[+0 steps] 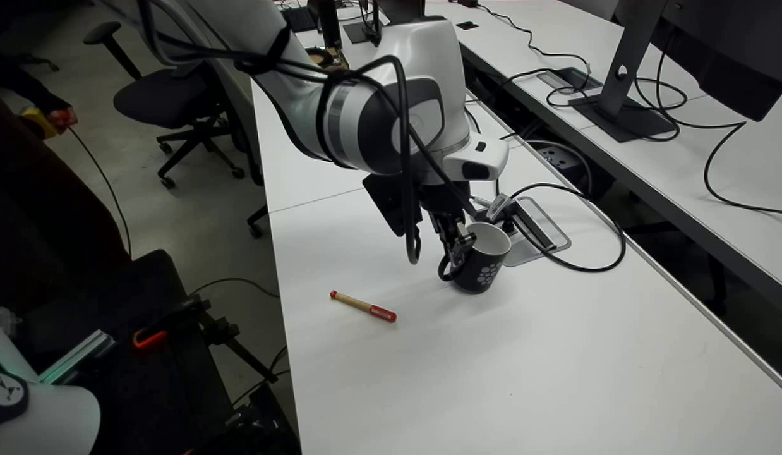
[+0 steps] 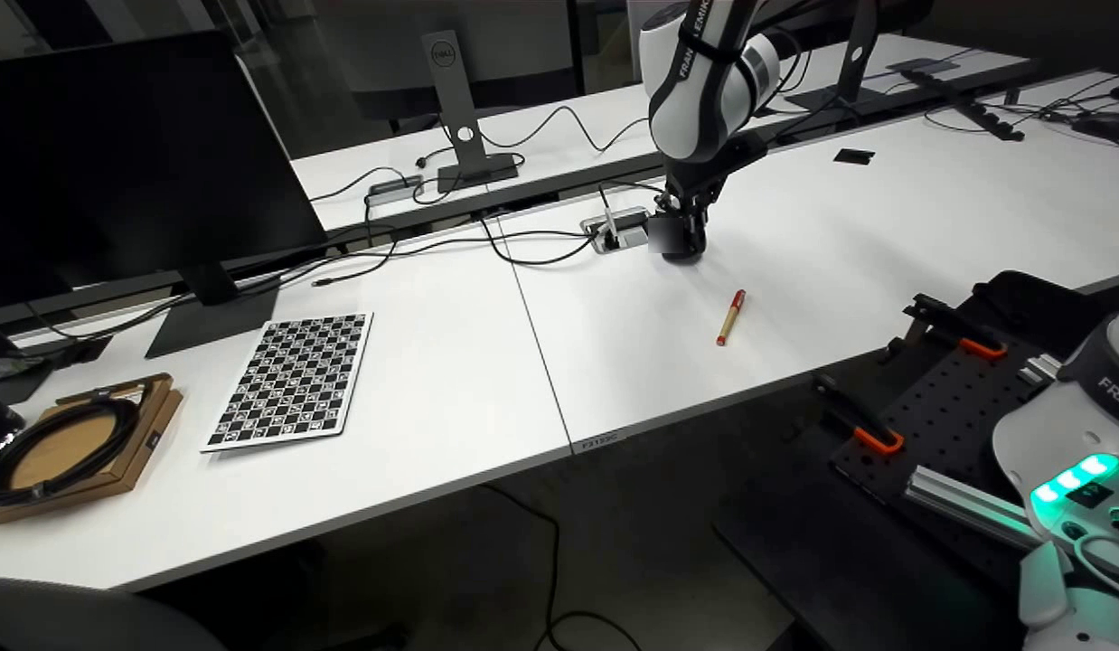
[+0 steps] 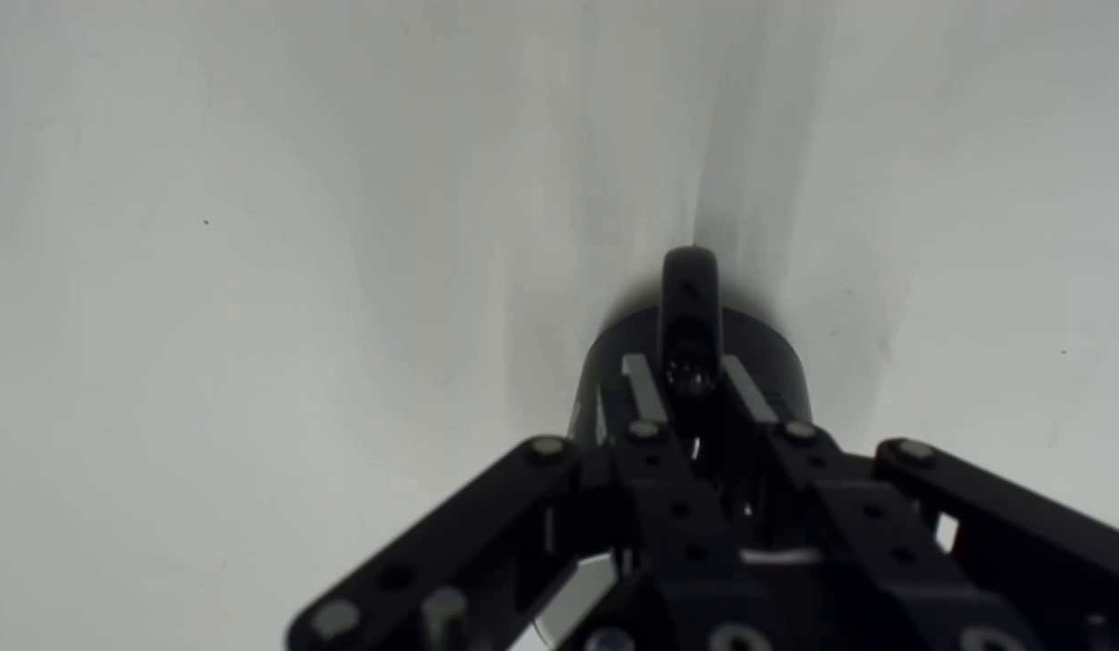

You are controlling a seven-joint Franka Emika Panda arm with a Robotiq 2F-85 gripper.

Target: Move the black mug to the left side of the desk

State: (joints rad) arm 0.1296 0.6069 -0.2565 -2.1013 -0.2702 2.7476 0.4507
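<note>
Black mug (image 1: 481, 272) is found, in an exterior view, roughly upright on the white surface (image 1: 542, 354) or barely above it (can't be told which), just beside the metal cable box (image 1: 523, 251). Its loop handle (image 1: 443, 270) is turned away from that box, and the fingers (image 1: 459, 248) are seen right at it.

In an exterior view, the mug (image 2: 666, 237) can be spotted between the box and the fingers, handle lost in all the black. The seam (image 2: 543, 362) would probably have to be crossed if left means the half beyond it.

In the wrist view, the handle (image 3: 691, 307) is sandwiched edge-on between the fingers, basically no gap, so it looks gripped; the body is lying beneath them. With only the handle pinched, some swinging should probably be expected.
</note>
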